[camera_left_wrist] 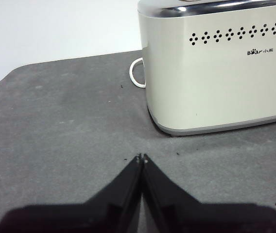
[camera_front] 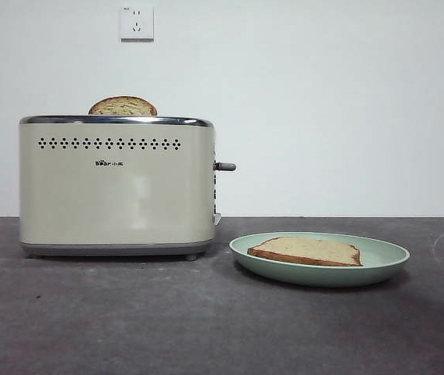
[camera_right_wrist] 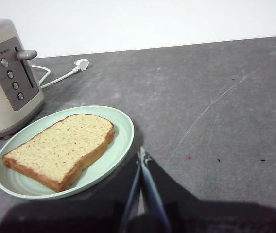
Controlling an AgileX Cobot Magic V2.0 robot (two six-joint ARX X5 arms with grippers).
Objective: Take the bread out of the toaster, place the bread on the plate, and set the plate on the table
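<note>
The cream toaster [camera_front: 116,187] stands at the left on the table [camera_front: 128,312]; the rounded top of a second slice [camera_front: 123,106] sticks out of its slot. A slice of bread [camera_front: 306,251] lies flat on the mint-green plate [camera_front: 390,258], which rests on the table to the right of the toaster. In the right wrist view the bread [camera_right_wrist: 62,148] and plate [camera_right_wrist: 121,141] lie just ahead of my right gripper [camera_right_wrist: 142,156], which is shut and empty beside the plate's rim. My left gripper [camera_left_wrist: 142,158] is shut and empty, low over the table in front of the toaster [camera_left_wrist: 215,73].
A white power cord and plug [camera_right_wrist: 75,68] lie behind the toaster; a loop of it [camera_left_wrist: 137,74] shows beside the toaster's corner. A wall socket [camera_front: 136,22] is on the white wall. The grey lever [camera_front: 224,166] sticks out of the toaster's right side.
</note>
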